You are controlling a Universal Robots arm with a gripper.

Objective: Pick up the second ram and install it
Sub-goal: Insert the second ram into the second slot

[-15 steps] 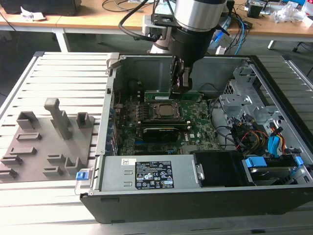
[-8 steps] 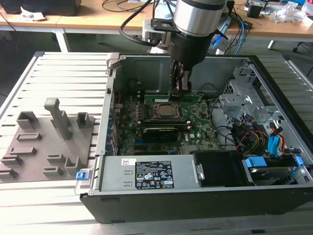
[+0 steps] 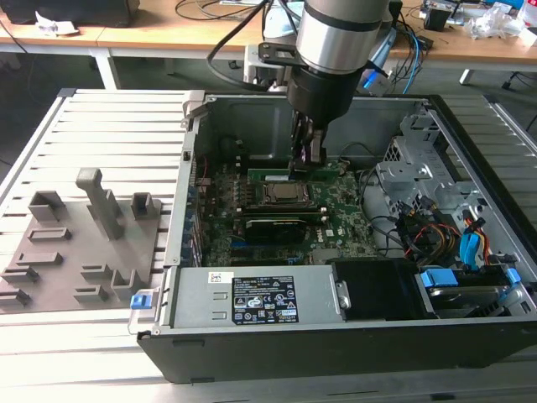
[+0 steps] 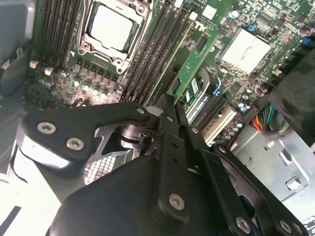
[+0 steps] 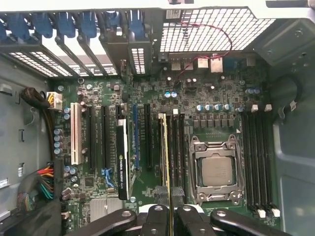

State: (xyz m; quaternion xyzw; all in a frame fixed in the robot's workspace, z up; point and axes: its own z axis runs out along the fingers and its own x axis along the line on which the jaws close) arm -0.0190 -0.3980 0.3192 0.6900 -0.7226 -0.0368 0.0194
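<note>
RAM stick (image 4: 194, 69), the second one, is clamped edge-on between my fingers (image 4: 170, 120), which press together around its middle; in the second wrist view it runs away from them as a long green board with dark chips, tilted slightly over the black memory slots (image 4: 155, 54). In the first wrist view the same stick shows as a thin yellow-green edge (image 5: 165, 157) standing in line with the slots just beside the CPU socket (image 5: 216, 169), my gripper (image 5: 167, 214) closed around it. Whether it is fully seated I cannot tell. Another bank of empty black slots (image 5: 258, 157) lies on the far side of the socket. In the exterior view my gripper (image 3: 306, 155) reaches down into the open computer case (image 3: 470, 159), over the motherboard (image 3: 344, 210). Well apart, at the exterior view's left, sits the grey slotted holder tray (image 3: 80, 252) on the ribbed metal table (image 3: 109, 126).
</note>
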